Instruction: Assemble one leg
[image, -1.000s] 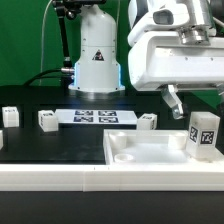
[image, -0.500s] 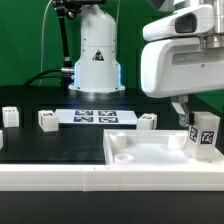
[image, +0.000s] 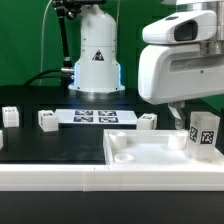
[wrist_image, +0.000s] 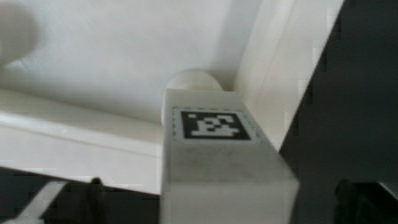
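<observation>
Nearest the camera, the large white tray-like panel (image: 150, 155) with its raised rim is lying flat on the black table (image: 40, 140). The leg (image: 201, 136) is standing upright at the panel's near corner on the exterior view's right, showing its black-and-white tags. It is resting inside the rim. The main risk seems to be a tip-over. The post is narrow and free-standing, so a fingertip landing on its top or brushing one face would probably be knocking it against the rim or off toward the table edge. A shallow or off-centre pinch could also be letting it twist as it lifts. The gripper (image: 180, 114) is hanging just above and slightly toward the exterior view's left of the leg, not touching it. In the wrist view the leg (wrist_image: 224, 150) is filling the middle of the picture. Faint finger shapes are sitting well to either side with dark gaps between, so the jaws appear to be standing apart and holding nothing. Farther back, a small white part (image: 148, 121) is sitting just behind the panel's far rim. Beyond that, the marker board (image: 95, 116) is lying flat. The arm's white base (image: 97, 55) is standing behind it all.
</observation>
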